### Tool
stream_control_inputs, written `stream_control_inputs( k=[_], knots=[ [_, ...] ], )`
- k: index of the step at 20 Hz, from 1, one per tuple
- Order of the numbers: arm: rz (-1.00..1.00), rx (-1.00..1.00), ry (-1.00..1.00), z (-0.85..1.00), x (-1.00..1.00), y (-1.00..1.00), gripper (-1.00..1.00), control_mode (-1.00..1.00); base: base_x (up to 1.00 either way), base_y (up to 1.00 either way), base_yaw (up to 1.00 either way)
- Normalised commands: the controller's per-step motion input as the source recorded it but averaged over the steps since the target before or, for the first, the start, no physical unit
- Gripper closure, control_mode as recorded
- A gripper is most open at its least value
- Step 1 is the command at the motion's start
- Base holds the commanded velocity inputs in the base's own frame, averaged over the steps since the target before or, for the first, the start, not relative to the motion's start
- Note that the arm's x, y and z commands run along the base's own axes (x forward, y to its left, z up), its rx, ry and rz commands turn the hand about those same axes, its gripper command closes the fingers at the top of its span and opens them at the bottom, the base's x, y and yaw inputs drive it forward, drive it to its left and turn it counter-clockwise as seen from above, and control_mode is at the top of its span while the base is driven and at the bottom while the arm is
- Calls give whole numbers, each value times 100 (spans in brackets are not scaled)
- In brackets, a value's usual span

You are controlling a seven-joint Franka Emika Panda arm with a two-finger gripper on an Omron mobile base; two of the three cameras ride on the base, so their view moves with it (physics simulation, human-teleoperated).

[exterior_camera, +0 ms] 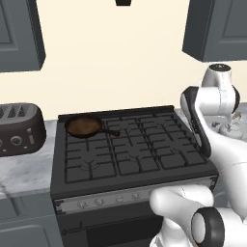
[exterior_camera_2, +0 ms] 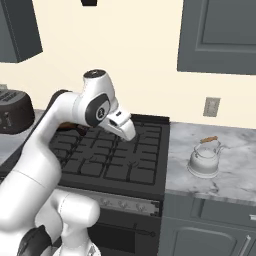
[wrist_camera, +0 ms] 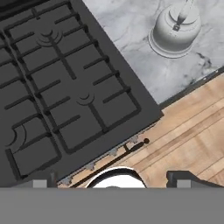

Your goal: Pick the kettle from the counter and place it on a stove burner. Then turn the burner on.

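Kettle: small squat silvery-white metal kettle (exterior_camera_2: pixel 204 161) on white-grey marble desk (exterior_camera_2: pixel 235 175), near its stove-side edge.
Pincer: pincer (wrist_camera: pixel 111 183) released, jaws wide.
Approach: descend over the arched handle (not yet centred).

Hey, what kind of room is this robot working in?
A home kitchen, rendered. A black gas range with grated burners is set into a marble counter, a kettle stands on that counter, and a toaster sits left of the range.
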Motion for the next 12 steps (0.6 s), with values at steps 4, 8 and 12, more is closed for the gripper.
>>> stream_control_inputs(
  k=[4,8,12],
  knots=[
    [-33,14,0,0,0,-51,-100,-100,0,0,0],
    [-24,14,0,0,0,-54,-100,-100,0,0,0],
    [-9,10,0,0,0,-52,-100,-100,0,0,0]
  ],
)
